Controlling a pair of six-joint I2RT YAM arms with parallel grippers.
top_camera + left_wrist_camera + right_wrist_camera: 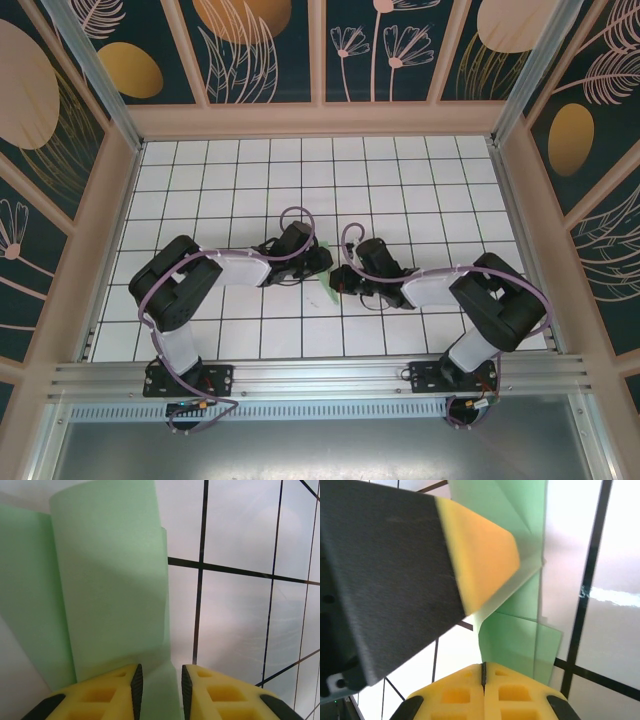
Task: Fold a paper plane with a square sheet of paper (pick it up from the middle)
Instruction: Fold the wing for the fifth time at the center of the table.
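The square sheet of paper is pale mint green and folded into overlapping layers, held above the table's middle between both arms. In the left wrist view the paper rises as broad flaps. A strip of it runs between the jaws of my left gripper, which stand a little apart on it. My left gripper meets my right gripper at the paper. In the right wrist view my right gripper is shut, the paper curving into its seam. The left finger presses the paper from above. No paper plane shape can be made out.
The white grid table spreads behind and beside the arms. Wooden frame walls close it in on three sides. An aluminium rail with both arm bases runs along the near edge.
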